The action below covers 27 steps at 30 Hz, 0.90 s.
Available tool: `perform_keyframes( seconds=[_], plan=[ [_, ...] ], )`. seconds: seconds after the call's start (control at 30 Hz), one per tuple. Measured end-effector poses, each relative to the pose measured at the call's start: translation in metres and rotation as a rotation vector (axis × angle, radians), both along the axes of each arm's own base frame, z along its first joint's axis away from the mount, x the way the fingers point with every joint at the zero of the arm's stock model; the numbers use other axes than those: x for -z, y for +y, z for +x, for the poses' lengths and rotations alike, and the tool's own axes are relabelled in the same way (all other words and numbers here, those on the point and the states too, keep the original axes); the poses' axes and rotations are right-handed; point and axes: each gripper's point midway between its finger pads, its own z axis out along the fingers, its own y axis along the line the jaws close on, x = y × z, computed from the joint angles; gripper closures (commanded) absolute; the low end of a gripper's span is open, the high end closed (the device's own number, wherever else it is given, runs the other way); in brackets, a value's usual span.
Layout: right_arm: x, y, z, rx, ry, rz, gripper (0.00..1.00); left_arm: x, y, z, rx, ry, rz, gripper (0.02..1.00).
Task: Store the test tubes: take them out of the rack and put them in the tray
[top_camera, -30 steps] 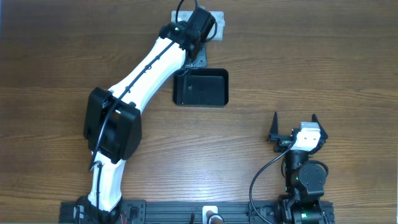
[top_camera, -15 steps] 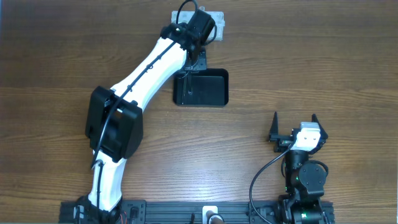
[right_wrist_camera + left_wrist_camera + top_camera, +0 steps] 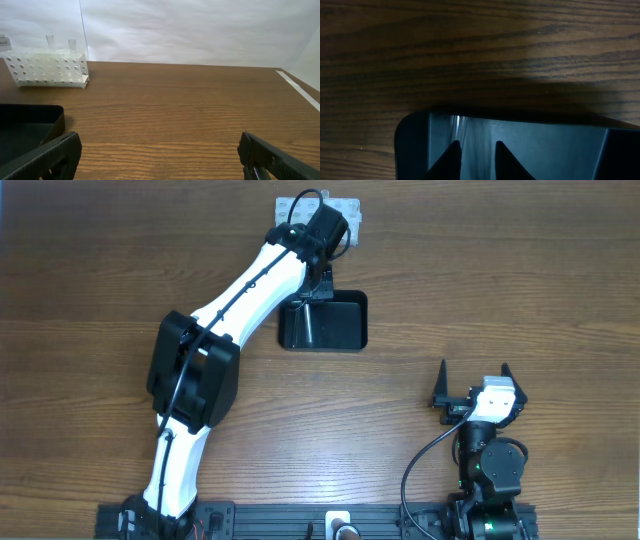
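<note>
Left wrist view shows our left gripper, fingers parted and empty, above the left end of the tray, where a test tube lies flat. The rack, just past the tray's far edge, sits nearest this arm, we judge.

The left arm, running from lower left to upper centre of the frame, has white link shells, bulky black joint housings and a thin black cable along it. The right arm, at lower right, is black with green lights, a white wrist block, a looping black cable and two pointed black fingers.
</note>
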Motion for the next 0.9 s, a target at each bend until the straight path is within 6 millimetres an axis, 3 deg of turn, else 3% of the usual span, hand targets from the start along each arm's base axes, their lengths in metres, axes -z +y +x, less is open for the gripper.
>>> perform_keyframes(
  seconds=[0.17, 0.27, 0.37, 0.43, 0.53, 0.6, 0.67, 0.73, 0.83, 0.9],
  plan=[
    [0.0, 0.0, 0.0, 0.0, 0.0, 0.0, 0.009, 0.0, 0.0, 0.0, 0.0, 0.0, 0.0, 0.663],
    [0.0, 0.0, 0.0, 0.0, 0.0, 0.0, 0.007, 0.0, 0.0, 0.001, -0.001, -0.004, -0.002, 0.509],
    [0.0, 0.0, 0.0, 0.0, 0.0, 0.0, 0.007, -0.006, 0.0, 0.01, -0.008, -0.053, 0.004, 0.205],
    [0.0, 0.0, 0.0, 0.0, 0.0, -0.001, 0.007, -0.026, 0.002, 0.022, -0.014, -0.134, 0.008, 0.036],
    [0.0, 0.0, 0.0, 0.0, 0.0, 0.0, 0.009, -0.083, 0.013, 0.043, -0.061, -0.309, -0.013, 0.02],
    [0.0, 0.0, 0.0, 0.0, 0.0, 0.0, 0.007, -0.138, 0.033, 0.054, -0.101, -0.444, -0.032, 0.018],
    [0.0, 0.0, 0.0, 0.0, 0.0, 0.001, 0.007, -0.197, 0.062, 0.064, -0.14, -0.591, -0.048, 0.02],
    [0.0, 0.0, 0.0, 0.0, 0.0, 0.0, 0.009, -0.243, 0.094, 0.07, -0.173, -0.706, -0.044, 0.02],
    [0.0, 0.0, 0.0, 0.0, 0.0, 0.0, 0.007, -0.291, 0.138, 0.076, -0.191, -0.836, -0.008, 0.018],
    [0.0, 0.0, 0.0, 0.0, 0.0, 0.0, 0.009, -0.309, 0.156, 0.081, -0.178, -0.911, 0.022, 0.02]
  ],
)
